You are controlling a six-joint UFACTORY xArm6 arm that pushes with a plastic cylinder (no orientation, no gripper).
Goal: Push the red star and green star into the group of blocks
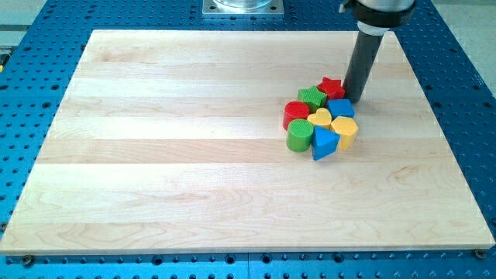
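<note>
The blocks huddle right of centre on the table [155, 155], with wide bare wood toward the view's left and bottom, less toward the right edge. The red star [332, 86] sits at the cluster's top, touching the green star [312, 97] just left of it. Below them are a red cylinder [295, 113], blue cube [340, 108], yellow heart [320, 118], yellow block [345, 129], green cylinder [299, 137] and blue triangle [323, 144]. The tool is a plain rod, nothing held; my tip [356, 100] rests just right of the red star.

A straight, dark cylindrical rod hangs from a wider dark collar and ends in my tip [356, 99], plain and unmarked.
</note>
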